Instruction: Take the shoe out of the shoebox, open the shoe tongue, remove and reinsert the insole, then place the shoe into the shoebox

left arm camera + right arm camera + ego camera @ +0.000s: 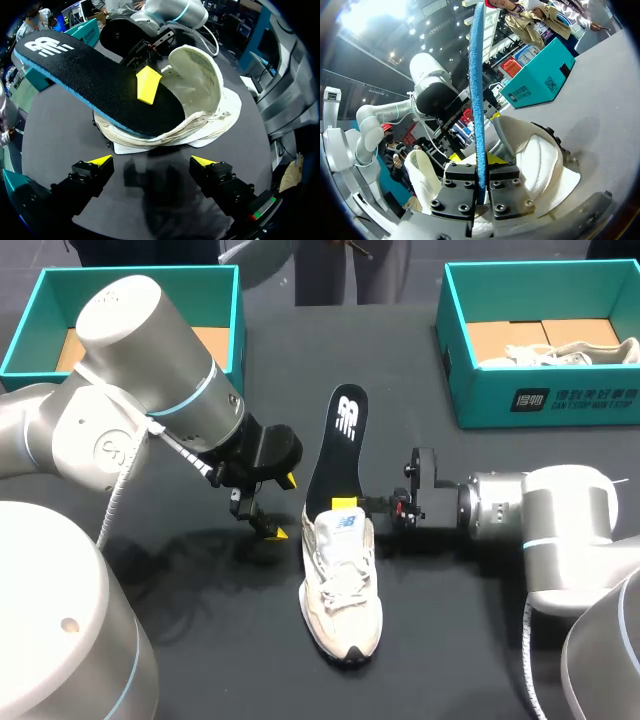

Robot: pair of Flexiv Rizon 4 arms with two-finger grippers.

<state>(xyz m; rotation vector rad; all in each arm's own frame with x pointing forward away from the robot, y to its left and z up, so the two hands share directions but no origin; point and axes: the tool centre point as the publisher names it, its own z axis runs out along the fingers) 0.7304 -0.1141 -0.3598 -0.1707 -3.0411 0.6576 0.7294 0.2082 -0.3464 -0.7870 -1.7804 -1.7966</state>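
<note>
Yellow-tipped right fingers are clenched on the black insole just where it leaves the shoe. The insole's front end sits inside, and its logo end sticks out past the heel, raised off the desk. The shoe lies mid-desk, well apart from the boxes. The left fingers hang spread and empty beside the heel. Whichever way the insole is meant to go, I judge it should slide along the shoe's length, with the left fingers steadying the heel so the shoe doesn't drag.
</note>
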